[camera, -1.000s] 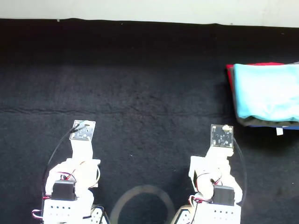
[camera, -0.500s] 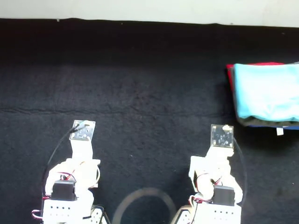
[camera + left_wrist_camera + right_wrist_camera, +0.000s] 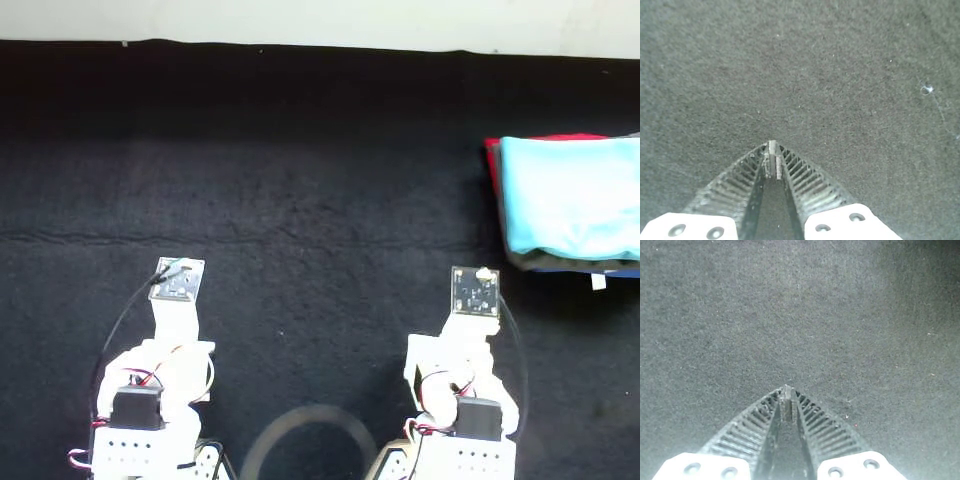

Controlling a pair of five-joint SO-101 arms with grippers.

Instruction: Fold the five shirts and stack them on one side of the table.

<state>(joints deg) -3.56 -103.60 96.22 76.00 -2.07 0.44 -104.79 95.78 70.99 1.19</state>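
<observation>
Left fingers (image 3: 742, 176): clenched tip to tip, grasping nothing; over the black tabletop (image 3: 840, 75)
Right fingers (image 3: 817, 426): pressed together likewise, holding nothing
Shirts (image 3: 570, 200): folded stack at the tabletop's right edge; cyan one on top; red, grey and blue edges beneath

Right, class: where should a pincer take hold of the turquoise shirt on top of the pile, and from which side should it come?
I'd grip the turquoise shirt at its edge facing the middle of the table, approaching from that open side. That edge lies straight and exposed, just inside the red shirt beneath; the opposite side runs out of view.
</observation>
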